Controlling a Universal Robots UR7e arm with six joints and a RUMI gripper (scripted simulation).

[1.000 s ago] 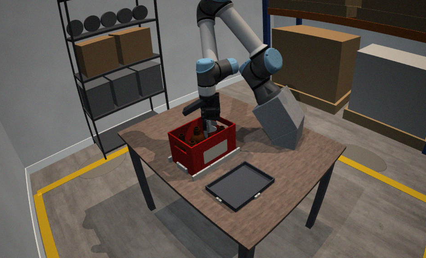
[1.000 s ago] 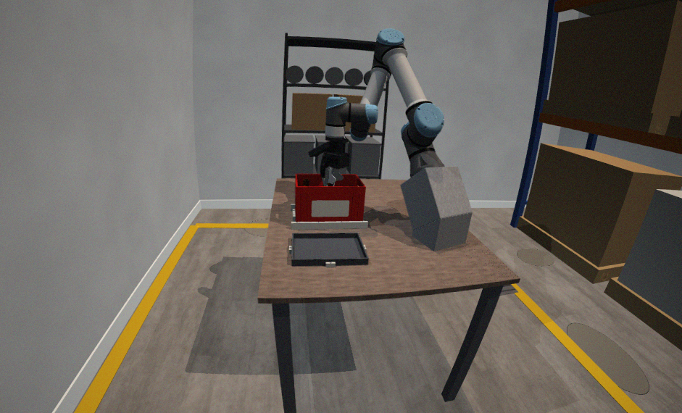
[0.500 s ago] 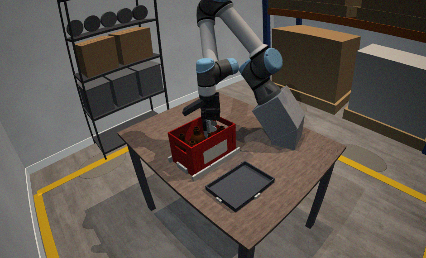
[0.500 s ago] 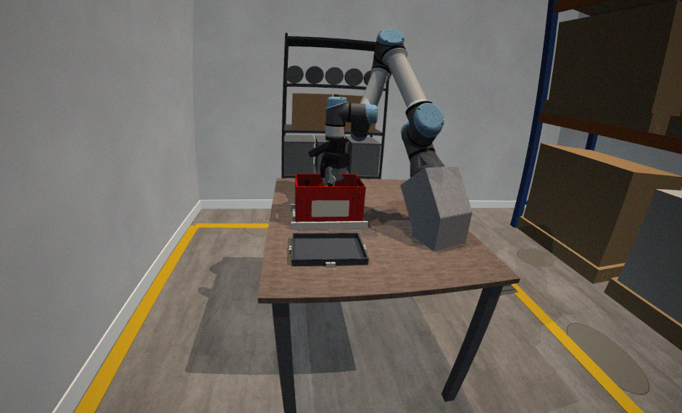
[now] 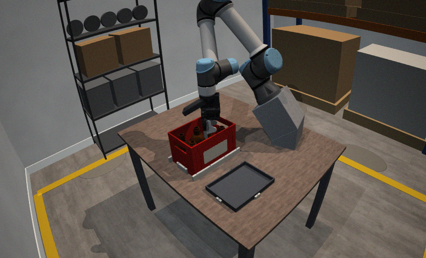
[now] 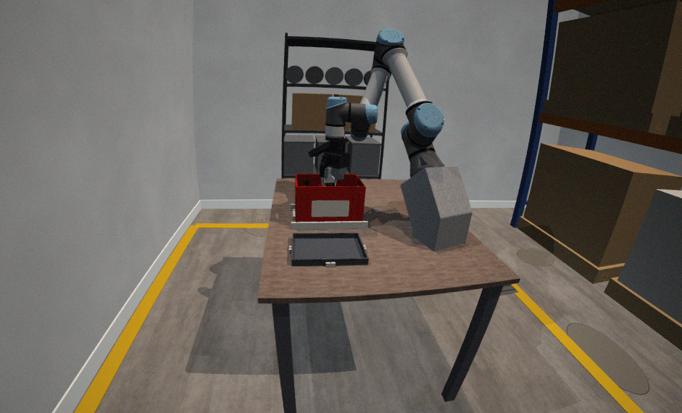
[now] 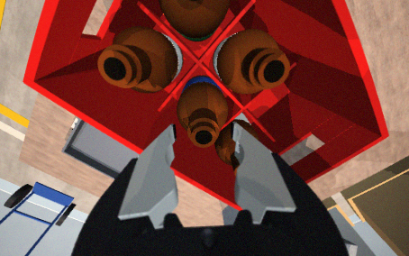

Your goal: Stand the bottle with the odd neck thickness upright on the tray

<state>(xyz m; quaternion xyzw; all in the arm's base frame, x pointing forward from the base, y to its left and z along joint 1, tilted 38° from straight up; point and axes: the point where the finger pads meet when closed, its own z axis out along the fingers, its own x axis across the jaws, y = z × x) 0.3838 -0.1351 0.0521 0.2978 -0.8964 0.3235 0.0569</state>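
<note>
The red crate (image 5: 201, 144) stands on the table, also in the exterior view (image 6: 329, 203), and holds brown bottles in its compartments. In the wrist view a bottle with a blue band (image 7: 203, 113) stands in the middle, with others to the left (image 7: 135, 60), right (image 7: 252, 63) and above (image 7: 194, 15). A further bottle (image 7: 226, 145) is partly hidden behind the right finger. My gripper (image 7: 203, 123) (image 5: 209, 126) reaches down into the crate. Its fingers straddle the blue-band bottle's neck with a gap on each side, so it is open. The dark tray (image 5: 240, 185) lies empty in front of the crate.
The crate sits in a low grey corner frame (image 5: 208, 163). The arm's grey base block (image 5: 280, 120) stands at the table's right rear. A shelf rack (image 5: 115, 64) stands behind the table, and large boxes (image 5: 313, 60) to the right.
</note>
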